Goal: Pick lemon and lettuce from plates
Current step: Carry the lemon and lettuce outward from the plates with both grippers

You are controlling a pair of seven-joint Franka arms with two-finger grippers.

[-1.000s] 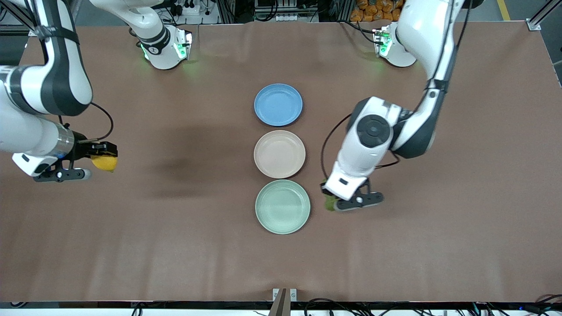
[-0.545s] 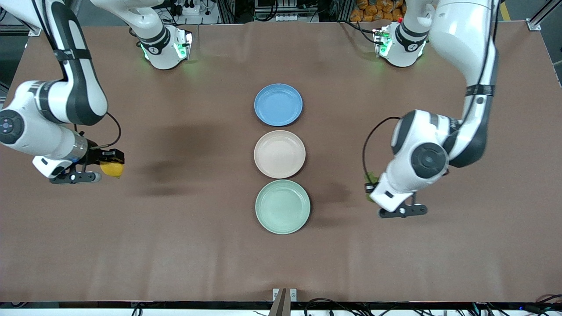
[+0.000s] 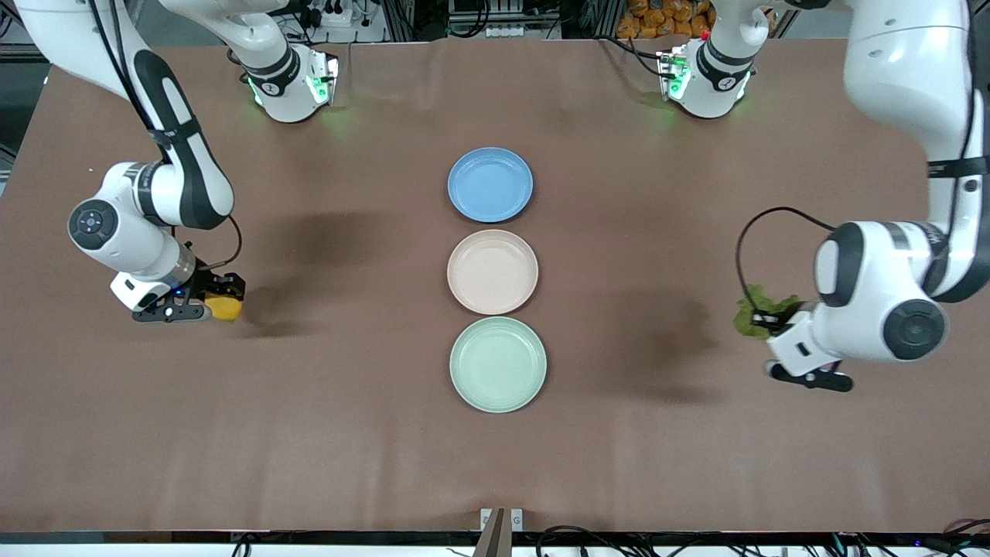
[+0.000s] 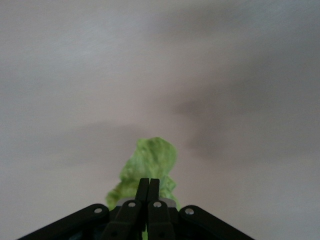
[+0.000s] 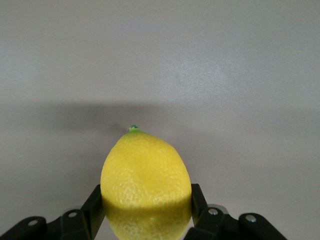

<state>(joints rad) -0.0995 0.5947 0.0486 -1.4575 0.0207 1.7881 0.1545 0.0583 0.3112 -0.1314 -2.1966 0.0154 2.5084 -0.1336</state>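
Both pick-ups appear complete. The right gripper (image 3: 220, 303) clamps the lemon (image 3: 226, 308) across its middle, its fingers (image 5: 96, 207) spread only as wide as the fruit and pressed to its flanks; the fruit's green-tipped end points away from the wrist. This gripper hangs low over bare tabletop (image 3: 309, 433) toward the right arm's end, well apart from the plates.

The left gripper (image 3: 762, 323) has its fingers (image 4: 142, 192) drawn almost together on the lettuce (image 3: 754, 309), whose crinkled leaf protrudes past the fingertips. It is over bare tabletop toward the left arm's end, likewise well clear of the plates.

Between the two grippers lies a row of three plates: the blue plate (image 3: 490, 184), the beige-cream plate (image 3: 493, 271) and the mint green plate (image 3: 498, 363), none with anything on it.

Judged from this arrangement, lifting both items off the plates is done; what remains, if anything, is setting them down, which the task sentence does not specify.
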